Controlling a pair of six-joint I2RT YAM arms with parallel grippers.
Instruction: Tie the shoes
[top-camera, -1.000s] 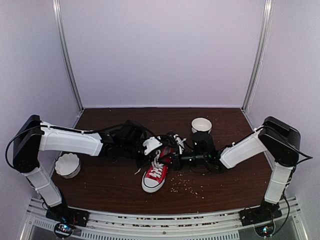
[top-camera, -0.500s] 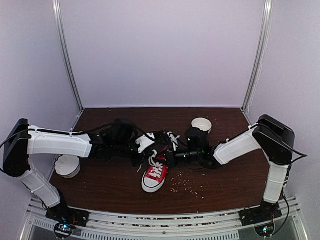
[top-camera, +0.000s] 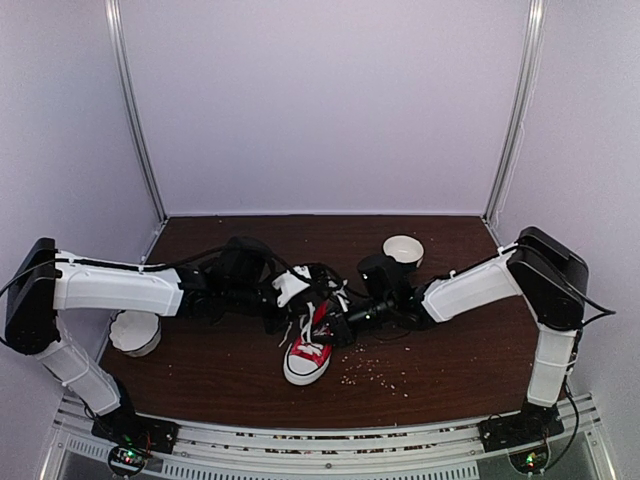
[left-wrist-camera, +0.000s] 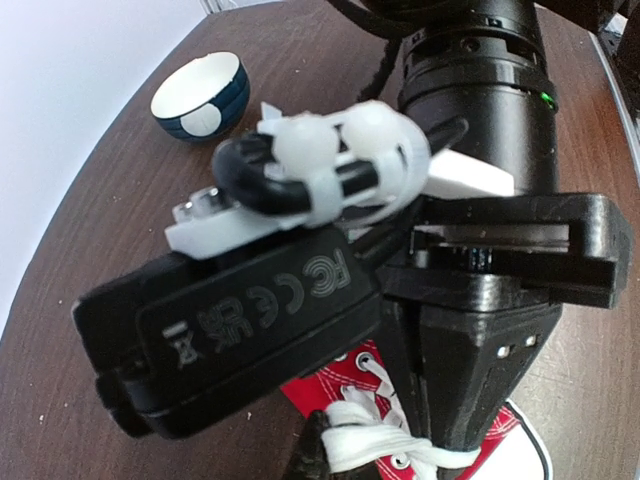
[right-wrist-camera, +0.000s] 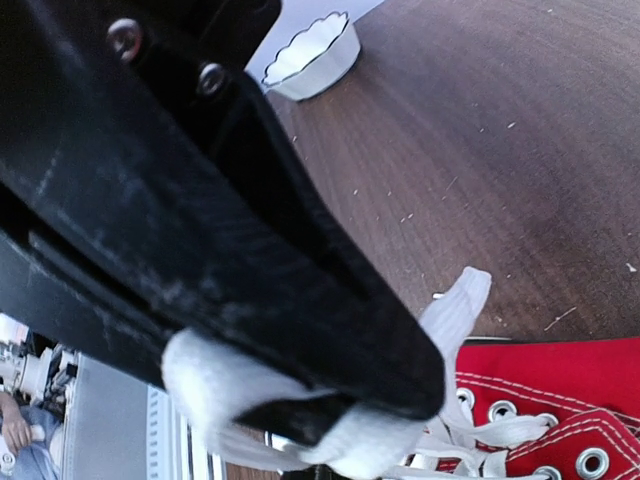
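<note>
Right gripper (right-wrist-camera: 345, 420) leftward, tight on lace (right-wrist-camera: 455, 310)

Red sneaker (left-wrist-camera: 335, 392) (white laces (left-wrist-camera: 372, 446)), blue bowl (left-wrist-camera: 216, 114) beyond

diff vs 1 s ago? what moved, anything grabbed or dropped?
Right arm slid left, bringing the right tool closer to the left tool above the shoe. Left arm drew back left and lower, then held. No new grasp or release visible; the right tool is shut on the lace. Shoe, left bowl, far bowl and crumbs stayed put.
</note>
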